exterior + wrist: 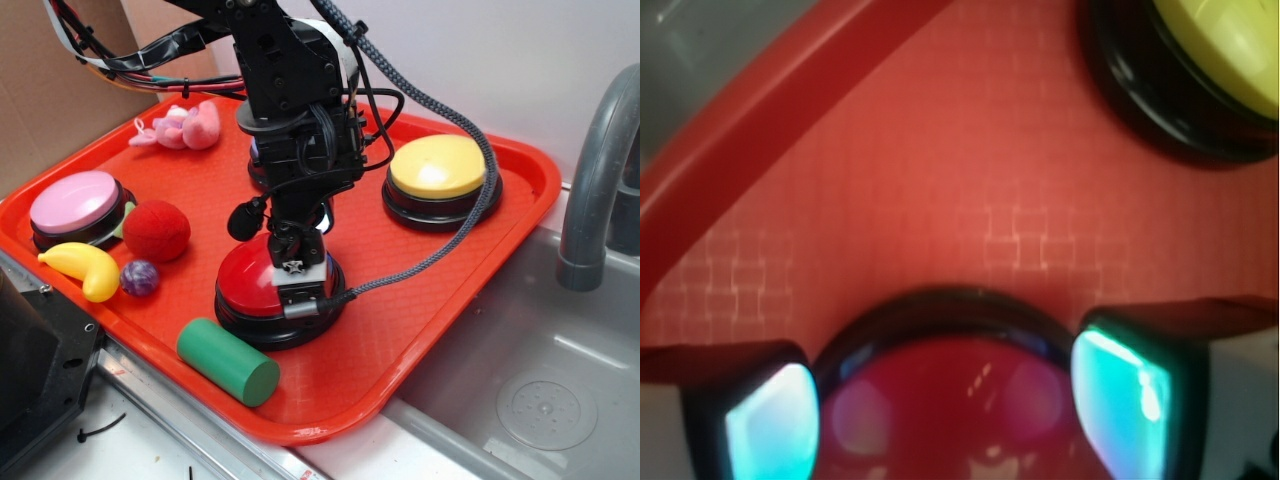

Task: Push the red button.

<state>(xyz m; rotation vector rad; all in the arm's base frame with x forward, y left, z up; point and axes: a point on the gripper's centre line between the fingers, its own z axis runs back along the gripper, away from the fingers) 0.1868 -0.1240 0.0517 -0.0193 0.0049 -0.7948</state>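
A: Nearest the lens, at the lower centre of the wrist frame, the glossy red dome button on its black round base (960, 400) is seen between two glowing finger pads (770, 425).

B: Is the black robot pincer (297, 268) spread, then?

A: It is held open, one finger to each side of the dome. In the exterior frame it is set down at the cap, near lower centre on the orange-red plastic tray (520, 160). Actual contact cannot be told.

B: Why so placed?

A: Presumably so that a downward press is delivered squarely. The yellow dome button (438, 166) at upper right is left apart.
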